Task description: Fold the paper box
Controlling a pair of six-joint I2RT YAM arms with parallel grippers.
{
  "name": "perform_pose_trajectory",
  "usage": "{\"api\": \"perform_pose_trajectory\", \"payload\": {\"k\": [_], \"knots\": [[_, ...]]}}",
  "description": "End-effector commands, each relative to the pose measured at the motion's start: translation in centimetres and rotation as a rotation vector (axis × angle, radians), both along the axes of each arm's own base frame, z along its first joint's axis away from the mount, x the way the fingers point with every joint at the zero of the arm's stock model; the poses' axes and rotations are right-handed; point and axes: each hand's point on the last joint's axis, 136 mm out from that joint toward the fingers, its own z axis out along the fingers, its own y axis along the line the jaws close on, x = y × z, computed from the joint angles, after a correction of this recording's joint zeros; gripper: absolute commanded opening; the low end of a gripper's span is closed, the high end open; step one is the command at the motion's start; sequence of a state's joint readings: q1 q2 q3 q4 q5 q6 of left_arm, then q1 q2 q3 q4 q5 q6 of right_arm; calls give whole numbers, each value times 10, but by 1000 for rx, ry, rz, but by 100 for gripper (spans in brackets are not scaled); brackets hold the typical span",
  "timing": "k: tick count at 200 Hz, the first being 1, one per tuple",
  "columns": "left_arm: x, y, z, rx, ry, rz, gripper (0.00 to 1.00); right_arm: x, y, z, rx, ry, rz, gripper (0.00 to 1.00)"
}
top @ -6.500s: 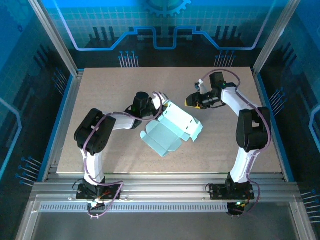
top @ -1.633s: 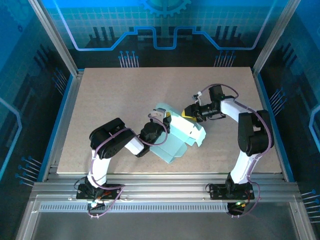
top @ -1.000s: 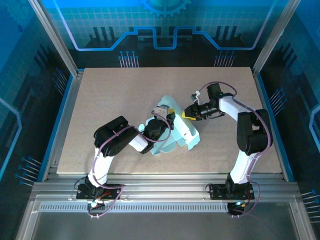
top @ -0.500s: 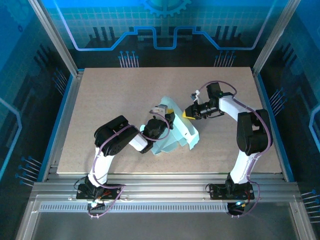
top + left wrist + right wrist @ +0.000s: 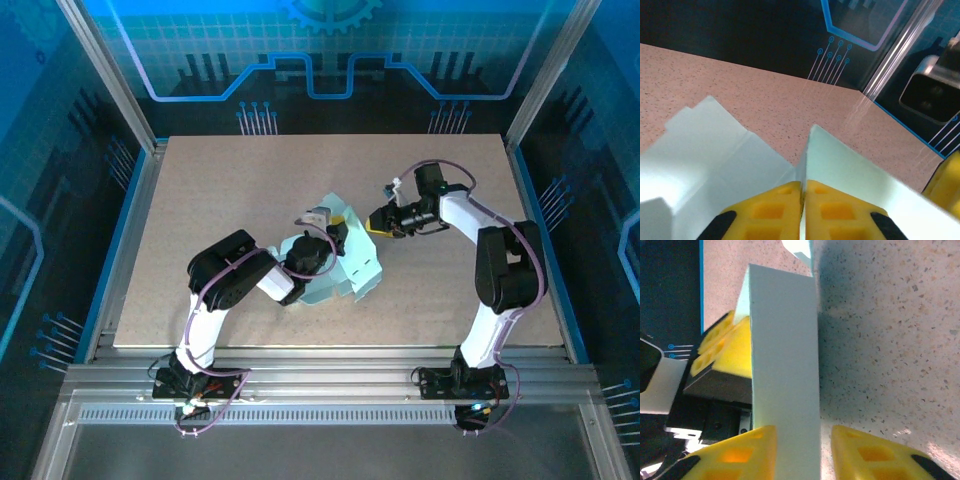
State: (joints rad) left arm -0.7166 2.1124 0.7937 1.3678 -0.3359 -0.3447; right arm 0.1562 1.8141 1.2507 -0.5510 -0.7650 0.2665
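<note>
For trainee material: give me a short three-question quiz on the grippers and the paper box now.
1. True or false: the left gripper is shut on a wall of the paper box.
2. The jaws of the right gripper are: A shut, empty; B apart, a box panel between them; C clamped on the left gripper.
3. Fill in: the finger pads are ____ in colour.
Key: 1 true; 2 B; 3 yellow.

No legible text or markings anywhere
</note>
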Motion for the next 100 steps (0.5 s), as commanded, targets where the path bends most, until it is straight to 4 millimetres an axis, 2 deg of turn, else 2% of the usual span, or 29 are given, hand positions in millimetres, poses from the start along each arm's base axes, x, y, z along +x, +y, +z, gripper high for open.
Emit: {"api": "perform_pose_trajectory", "payload": {"k": [1, 37, 61, 100], "knots": [[0, 3, 6, -41, -9, -2, 6, 0, 0, 26, 18, -71, -16, 43], [1, 3, 5, -45, -6, -5, 0, -6, -3, 28, -32, -129, -22, 50], [2, 3, 5, -50, -5, -7, 0, -5, -4, 31, -84, -162, -18, 51], [2, 3, 5, -53, -3, -6, 0, -7, -4, 25, -393, -276, 47, 49]]}}
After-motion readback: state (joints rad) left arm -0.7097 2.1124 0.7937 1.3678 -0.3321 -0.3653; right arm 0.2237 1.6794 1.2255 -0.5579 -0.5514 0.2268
